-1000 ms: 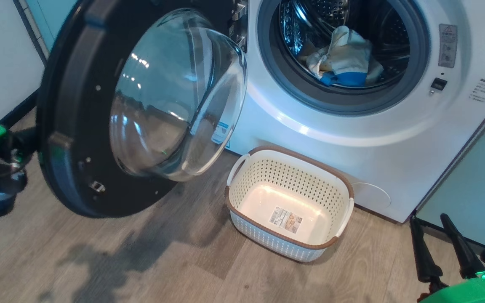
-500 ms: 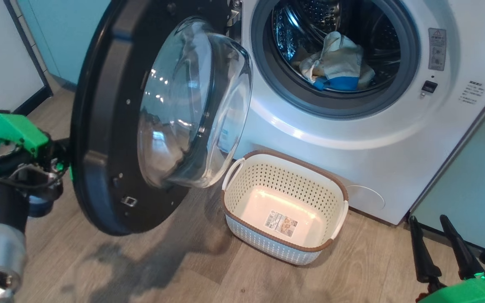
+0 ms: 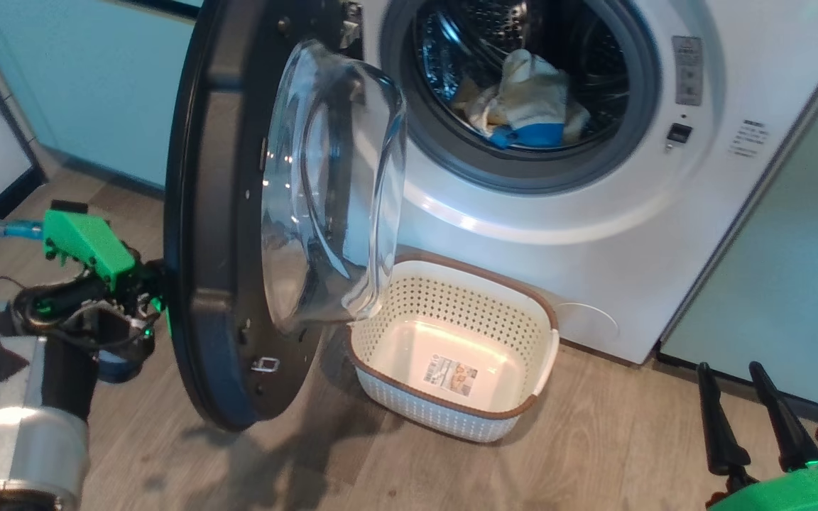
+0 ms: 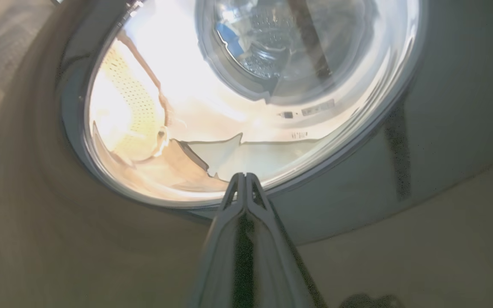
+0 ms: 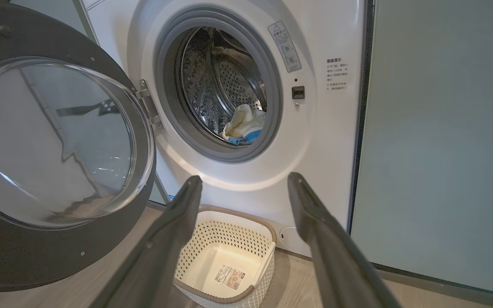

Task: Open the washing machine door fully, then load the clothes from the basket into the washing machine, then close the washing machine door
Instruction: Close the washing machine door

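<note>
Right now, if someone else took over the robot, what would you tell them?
Left gripper: shut, tips at the outer face of the door.
Right gripper: open, empty, low over the floor.
Clothes: inside the washer.
Basket: empty, on the floor in front of the washer.
Done: door opened, clothes loaded.
Left: close the door, which stands partly open.

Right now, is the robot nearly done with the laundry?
Nearly. Done: the clothes lie inside the washing machine and the basket is empty. In hand: the shut left end effector is behind the door, apparently pushing it; it stands half open. Left: shutting it. The right end effector hangs open.
</note>
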Available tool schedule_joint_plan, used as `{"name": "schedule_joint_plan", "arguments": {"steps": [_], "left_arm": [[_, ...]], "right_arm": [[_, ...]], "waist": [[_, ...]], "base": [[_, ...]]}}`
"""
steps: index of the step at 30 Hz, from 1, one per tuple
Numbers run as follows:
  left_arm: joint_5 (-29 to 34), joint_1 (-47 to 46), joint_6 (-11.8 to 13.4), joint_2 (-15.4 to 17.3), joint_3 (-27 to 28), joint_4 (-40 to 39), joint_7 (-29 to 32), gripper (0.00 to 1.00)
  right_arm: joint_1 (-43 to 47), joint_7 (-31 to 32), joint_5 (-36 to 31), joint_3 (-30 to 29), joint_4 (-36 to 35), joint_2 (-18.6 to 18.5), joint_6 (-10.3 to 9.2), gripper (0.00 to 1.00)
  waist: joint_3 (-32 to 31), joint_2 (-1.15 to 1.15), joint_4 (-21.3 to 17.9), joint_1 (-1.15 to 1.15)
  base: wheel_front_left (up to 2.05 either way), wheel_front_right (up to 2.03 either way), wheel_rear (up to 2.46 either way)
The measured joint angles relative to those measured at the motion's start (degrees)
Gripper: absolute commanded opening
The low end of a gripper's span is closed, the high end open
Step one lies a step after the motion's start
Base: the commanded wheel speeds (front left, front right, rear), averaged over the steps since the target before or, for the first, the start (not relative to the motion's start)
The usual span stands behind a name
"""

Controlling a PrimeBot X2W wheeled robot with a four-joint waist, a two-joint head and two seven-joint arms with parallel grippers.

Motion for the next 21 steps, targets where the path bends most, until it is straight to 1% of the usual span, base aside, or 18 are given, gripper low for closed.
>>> {"name": "schedule_joint_plan", "arguments": {"steps": [9, 14, 21], "left_arm": [[-1.87, 2.44, 1.79, -2.13, 0.00, -4.72, 1.72, 0.00], [-2.22, 4.20, 1.99, -3.38, -0.11, -8.10, 2.14, 0.00], [-2.61, 5.54, 2.04, -5.94, -0.38, -11.84, 2.12, 0.00]], "right_arm": [[0.00, 0.00, -0.01, -0.24, 0.05, -0.03, 0.00, 1.00], [0.00, 0.00, -0.01, -0.42, 0.11, -0.08, 0.00, 1.00], [0.00, 0.00, -0.01, -0.32, 0.12, -0.10, 0.00, 1.00]], "waist": [[0.13, 0.00, -4.46, 0.01], [0.20, 0.00, -7.09, 0.00], [0.24, 0.00, -10.59, 0.00]], "base": [[0.00, 0.00, 0.00], [0.00, 0.00, 0.00], [0.00, 0.00, 0.00]]}}
